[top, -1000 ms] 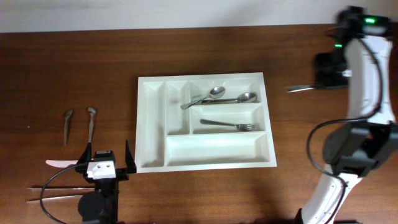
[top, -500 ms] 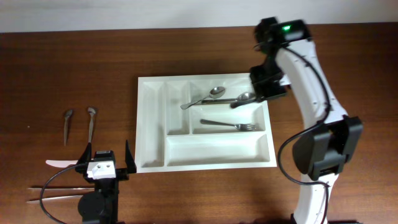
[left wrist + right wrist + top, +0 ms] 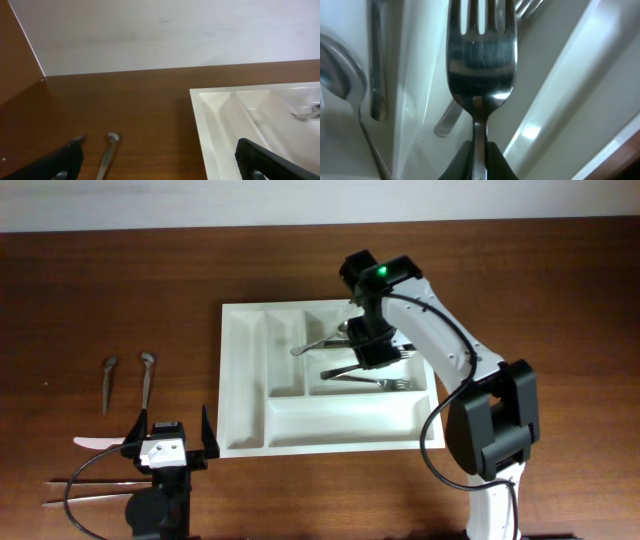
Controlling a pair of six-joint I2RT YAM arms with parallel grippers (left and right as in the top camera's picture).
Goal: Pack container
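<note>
Fork [image 3: 481,55] pinched by right end effector [image 3: 479,159] over container [image 3: 245,380]; left end effector [image 3: 168,442] spread wide.

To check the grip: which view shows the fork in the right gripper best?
The right wrist view: the fork fills it, handle pinched by the right gripper. Overhead, the fork looks small and dark; the left wrist view misses it.

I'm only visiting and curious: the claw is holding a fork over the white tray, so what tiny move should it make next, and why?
Probably lower a little and let go. The right claw grips a fork by its handle above the tray compartment where another fork already lies, so it seems lined up with its match.
</note>
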